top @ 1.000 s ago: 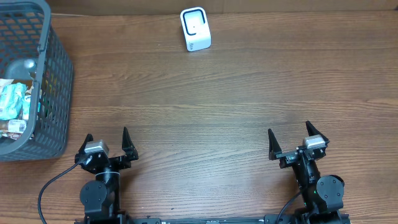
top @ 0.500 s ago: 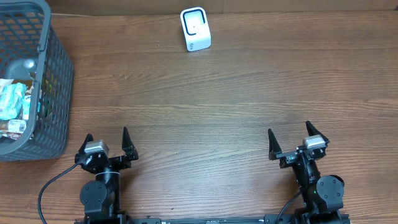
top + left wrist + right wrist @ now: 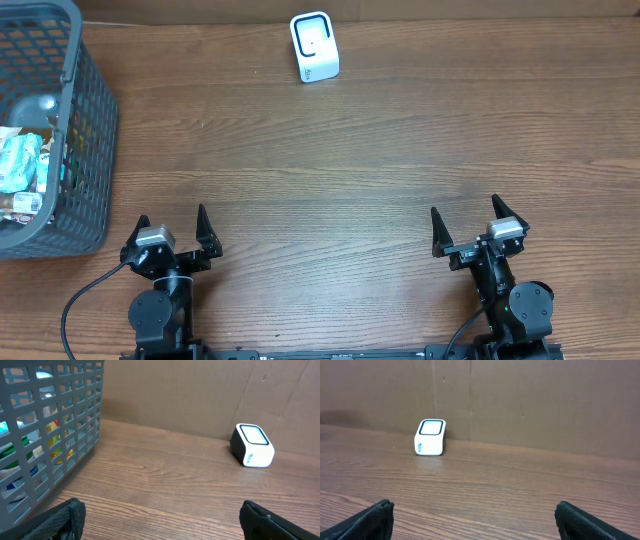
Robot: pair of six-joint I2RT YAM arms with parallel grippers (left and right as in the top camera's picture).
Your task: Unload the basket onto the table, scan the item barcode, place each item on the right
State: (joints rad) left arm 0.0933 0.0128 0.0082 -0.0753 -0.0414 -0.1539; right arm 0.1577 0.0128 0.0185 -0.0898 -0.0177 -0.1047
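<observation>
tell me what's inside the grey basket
The basket holds a pale green packet, and yellow and red items show through its mesh. Whatever lies beneath them is covered.

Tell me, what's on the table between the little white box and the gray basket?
Nothing. In the overhead view, only bare wooden table runs from the gray basket to the white scanner; the left wrist view shows the same.

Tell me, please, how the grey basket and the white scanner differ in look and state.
The basket is dark grey open mesh; the scanner is a solid white block with a dark-framed window. The basket is far larger than the scanner. The basket holds several packaged items, while the scanner stands alone. Both rest on the wooden table, apart from each other.
</observation>
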